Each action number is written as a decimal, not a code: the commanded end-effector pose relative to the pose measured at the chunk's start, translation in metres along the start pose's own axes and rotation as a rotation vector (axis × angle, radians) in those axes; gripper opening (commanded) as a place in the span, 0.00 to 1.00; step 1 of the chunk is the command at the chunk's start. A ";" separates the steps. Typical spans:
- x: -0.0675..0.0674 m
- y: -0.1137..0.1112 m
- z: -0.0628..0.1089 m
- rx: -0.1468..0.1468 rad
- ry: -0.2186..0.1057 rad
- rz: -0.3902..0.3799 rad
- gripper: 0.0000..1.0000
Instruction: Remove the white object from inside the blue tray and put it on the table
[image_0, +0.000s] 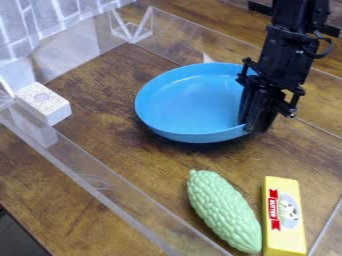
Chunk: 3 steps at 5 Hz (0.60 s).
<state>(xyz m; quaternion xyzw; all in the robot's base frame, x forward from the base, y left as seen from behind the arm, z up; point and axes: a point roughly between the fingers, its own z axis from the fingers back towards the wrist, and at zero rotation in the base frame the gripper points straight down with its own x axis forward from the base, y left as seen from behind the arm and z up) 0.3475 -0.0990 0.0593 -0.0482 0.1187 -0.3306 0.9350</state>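
The blue tray (187, 100) sits mid-table on the dark wooden table (120, 165). The part of its inside that shows is bare blue. My black gripper (258, 122) points down at the tray's right rim, its fingers drawn together and shut. Nothing shows between them. The arm hides a strip of the tray's right side. The one white object (40, 102) in view is a small block at the far left, against the clear wall and well apart from the tray and the gripper.
A green bumpy gourd (223, 210) lies at the front, with a yellow and red packet (282, 216) beside it on the right. Clear acrylic walls (94, 165) fence the work area at the left, front-left and back.
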 end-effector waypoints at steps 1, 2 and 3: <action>0.004 0.000 0.048 0.073 -0.152 -0.122 0.00; 0.004 0.001 0.050 0.076 -0.158 -0.136 0.00; 0.003 0.000 0.051 0.074 -0.165 -0.149 0.00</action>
